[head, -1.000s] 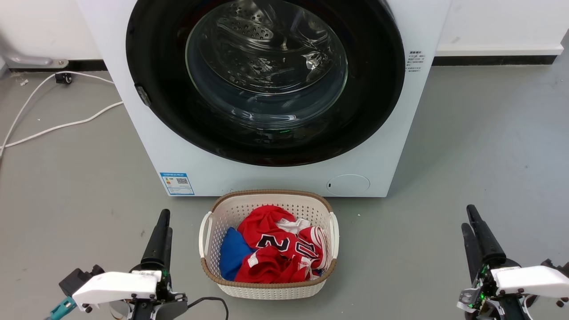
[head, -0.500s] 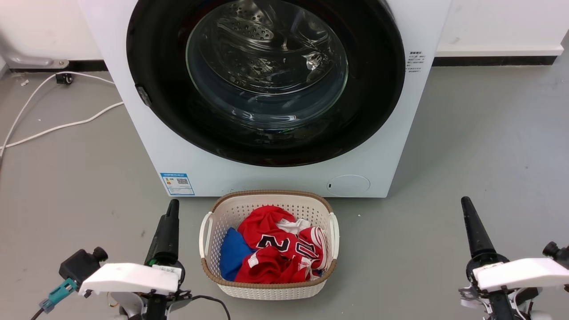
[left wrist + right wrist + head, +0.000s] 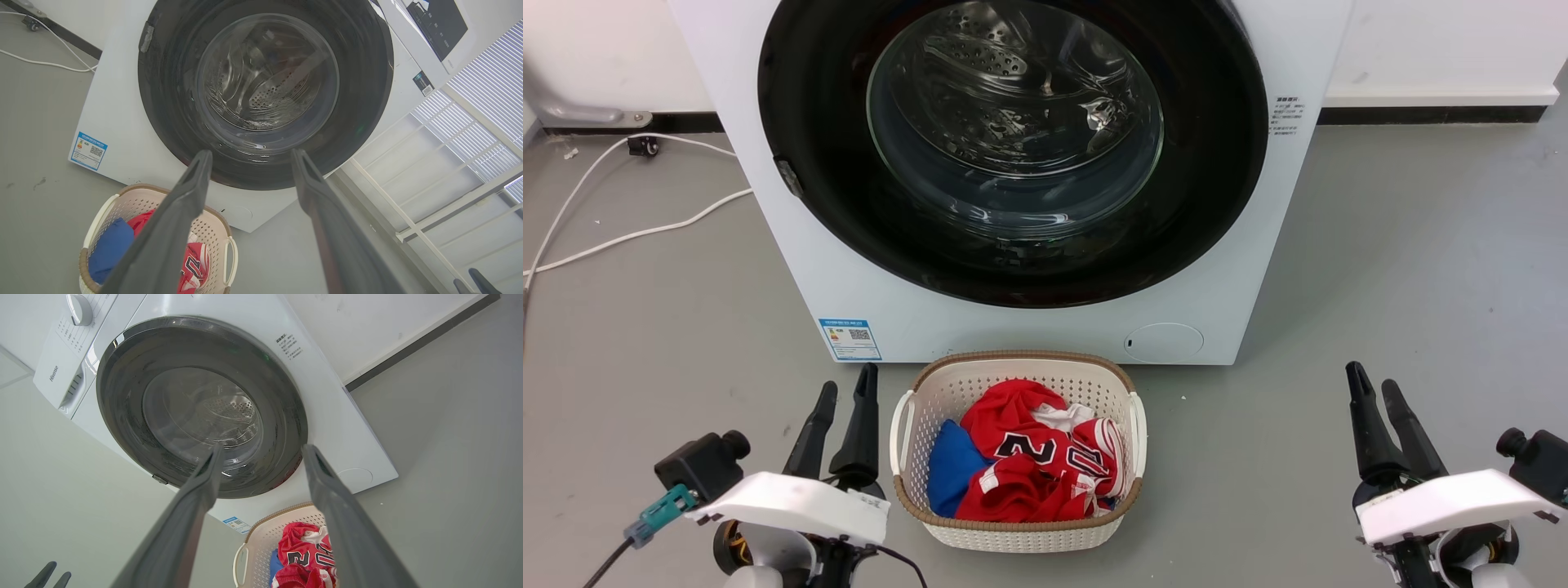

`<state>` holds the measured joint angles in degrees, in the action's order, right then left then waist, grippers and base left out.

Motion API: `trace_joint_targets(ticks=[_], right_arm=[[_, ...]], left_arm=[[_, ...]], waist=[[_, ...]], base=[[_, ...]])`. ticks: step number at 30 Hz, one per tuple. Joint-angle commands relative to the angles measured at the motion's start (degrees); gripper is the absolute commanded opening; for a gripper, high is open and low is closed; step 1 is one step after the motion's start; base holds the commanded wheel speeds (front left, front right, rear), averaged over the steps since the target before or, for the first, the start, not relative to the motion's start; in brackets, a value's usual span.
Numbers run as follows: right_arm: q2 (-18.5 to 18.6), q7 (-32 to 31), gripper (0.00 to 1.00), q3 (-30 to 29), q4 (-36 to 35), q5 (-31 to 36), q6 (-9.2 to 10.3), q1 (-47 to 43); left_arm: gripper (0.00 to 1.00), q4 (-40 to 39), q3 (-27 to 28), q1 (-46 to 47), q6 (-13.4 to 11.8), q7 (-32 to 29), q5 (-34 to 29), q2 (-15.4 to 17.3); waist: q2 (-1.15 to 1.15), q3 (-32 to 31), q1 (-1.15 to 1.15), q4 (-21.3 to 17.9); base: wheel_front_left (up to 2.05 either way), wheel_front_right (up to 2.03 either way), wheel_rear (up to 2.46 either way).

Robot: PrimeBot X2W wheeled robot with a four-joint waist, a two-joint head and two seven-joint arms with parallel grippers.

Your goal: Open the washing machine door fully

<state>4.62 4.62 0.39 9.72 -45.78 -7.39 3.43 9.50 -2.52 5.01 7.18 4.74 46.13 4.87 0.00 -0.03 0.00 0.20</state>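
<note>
The white washing machine (image 3: 866,278) (image 3: 118,130) (image 3: 339,428) stands ahead on the floor. Its round glossy black door (image 3: 1225,163) (image 3: 163,114) (image 3: 122,416) lies flush against the front, the steel drum showing through its glass window (image 3: 1013,122). A small latch tab (image 3: 784,175) sits on the door's left rim. My left gripper (image 3: 847,390) (image 3: 250,157) hovers low at the left, open and empty, well short of the machine. My right gripper (image 3: 1372,384) (image 3: 261,451) is low at the right, open and empty too.
A white laundry basket (image 3: 907,425) (image 3: 100,212) (image 3: 261,539) with red, white and blue clothes sits on the floor right in front of the machine, between my grippers. White cables (image 3: 621,237) run across the grey floor at the left. A wall with dark skirting (image 3: 1429,113) is behind.
Both grippers have turned on their wrists, so each now shows two spread fingers. The left tips rose and shifted right toward the basket; the right tips shifted left.
</note>
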Motion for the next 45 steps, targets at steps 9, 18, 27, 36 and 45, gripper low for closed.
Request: trace_joint_targets(ticks=[9, 18, 27, 36, 45], right_arm=[[0.13, 1.91, 1.0, 0.05, -0.15, 9.69, -0.08, 0.17], [-0.26, 2.61, 1.0, 0.49, -0.53, 17.46, -0.09, -0.04], [-0.5, 2.92, 1.0, 0.79, -0.99, 23.89, -0.1, -0.53], [-0.9, 3.22, 1.0, 0.27, -1.31, 29.67, -0.11, -0.83], [-1.36, 4.04, 1.0, -0.15, -1.52, 33.58, -0.12, -1.39]], left_arm=[[1.0, -0.13, -2.49, 2.08, -1.25, 1.91, -9.86, 1.69], [1.0, 0.45, -4.21, 2.56, -2.42, 3.33, -16.21, 3.01], [1.0, 0.9, -5.73, 3.02, -3.54, 4.73, -21.57, 3.81], [1.0, 1.44, -6.67, 3.28, -4.29, 5.87, -25.92, 4.5], [1.0, 2.06, -7.11, 3.51, -4.54, 7.06, -29.42, 4.63]], waist=[[0.0, -0.1, 0.0, 0.12], [0.0, -0.17, 0.0, 0.09], [0.0, -0.19, 0.0, 0.12], [0.0, -0.33, 0.0, 0.17], [0.0, -0.38, 0.0, 0.22]], base=[[0.0, 0.0, 0.0], [0.0, 0.0, 0.0], [0.0, 0.0, 0.0], [0.0, 0.0, 0.0], [0.0, 0.0, 0.0]])
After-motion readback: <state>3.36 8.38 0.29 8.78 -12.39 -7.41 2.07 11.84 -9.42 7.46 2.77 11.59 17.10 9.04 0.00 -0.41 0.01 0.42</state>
